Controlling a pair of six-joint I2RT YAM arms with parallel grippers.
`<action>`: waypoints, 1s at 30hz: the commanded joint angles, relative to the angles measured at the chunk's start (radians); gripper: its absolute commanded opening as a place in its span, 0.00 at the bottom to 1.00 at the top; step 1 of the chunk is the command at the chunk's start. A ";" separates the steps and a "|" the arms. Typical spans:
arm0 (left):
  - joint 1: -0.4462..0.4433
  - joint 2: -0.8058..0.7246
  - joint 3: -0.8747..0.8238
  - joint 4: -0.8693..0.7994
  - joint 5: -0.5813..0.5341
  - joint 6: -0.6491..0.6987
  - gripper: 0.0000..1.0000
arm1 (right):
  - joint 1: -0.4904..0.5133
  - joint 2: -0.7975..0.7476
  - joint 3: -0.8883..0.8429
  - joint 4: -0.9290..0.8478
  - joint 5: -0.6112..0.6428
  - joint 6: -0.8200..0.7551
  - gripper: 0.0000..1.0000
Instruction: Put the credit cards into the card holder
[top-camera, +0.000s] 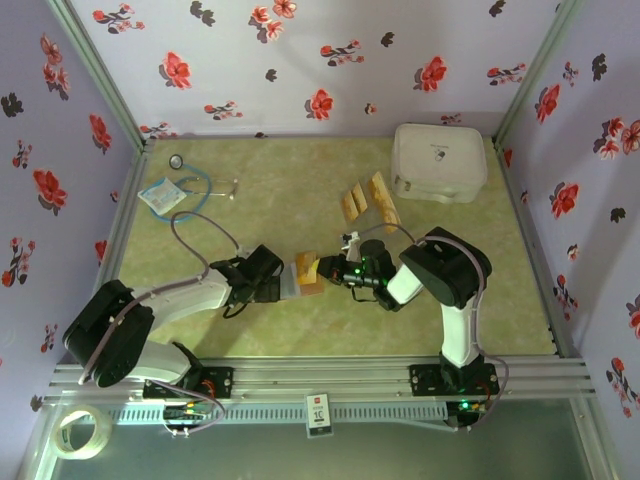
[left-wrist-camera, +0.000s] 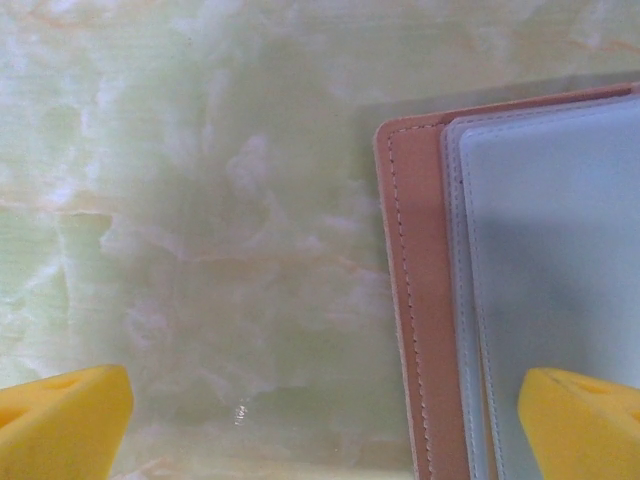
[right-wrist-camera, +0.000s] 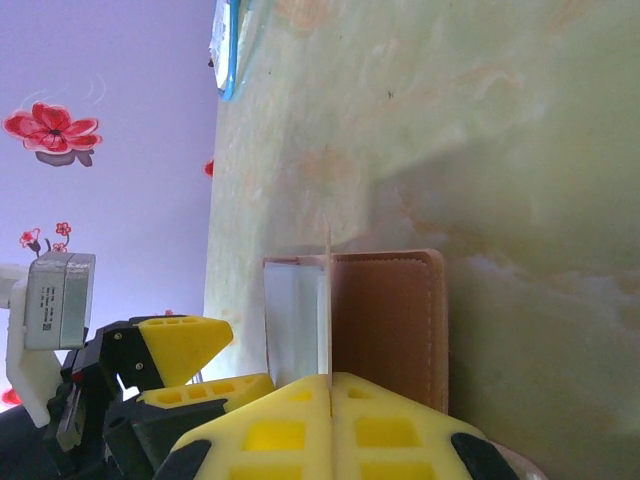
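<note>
The card holder (top-camera: 309, 274) lies open mid-table, brown leather (left-wrist-camera: 420, 300) with frosted sleeves (left-wrist-camera: 560, 250) inside. My left gripper (top-camera: 277, 278) is open at its left edge; the jaws (left-wrist-camera: 320, 425) straddle the leather border, one yellow fingertip (left-wrist-camera: 580, 420) over the sleeves, and they hold nothing. My right gripper (right-wrist-camera: 330, 385) is shut on a thin pale sheet (right-wrist-camera: 328, 300) seen edge-on, standing over the open holder (right-wrist-camera: 390, 310). I cannot tell whether that sheet is a card or a sleeve. Three tan credit cards (top-camera: 366, 199) lie farther back.
A large white zippered case (top-camera: 440, 160) stands at the back right. A stethoscope (top-camera: 190, 185) and a small packet (top-camera: 160, 197) lie at the back left. Floral walls enclose the table on three sides.
</note>
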 joint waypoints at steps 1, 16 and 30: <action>-0.006 0.013 -0.030 -0.024 -0.045 -0.023 1.00 | -0.005 0.004 0.006 0.031 -0.020 0.010 0.00; -0.005 0.003 -0.036 -0.028 -0.043 -0.030 1.00 | 0.027 0.019 0.052 0.028 -0.054 0.004 0.00; -0.009 0.008 -0.036 -0.027 -0.042 -0.034 1.00 | 0.046 0.068 0.064 0.056 -0.065 0.013 0.00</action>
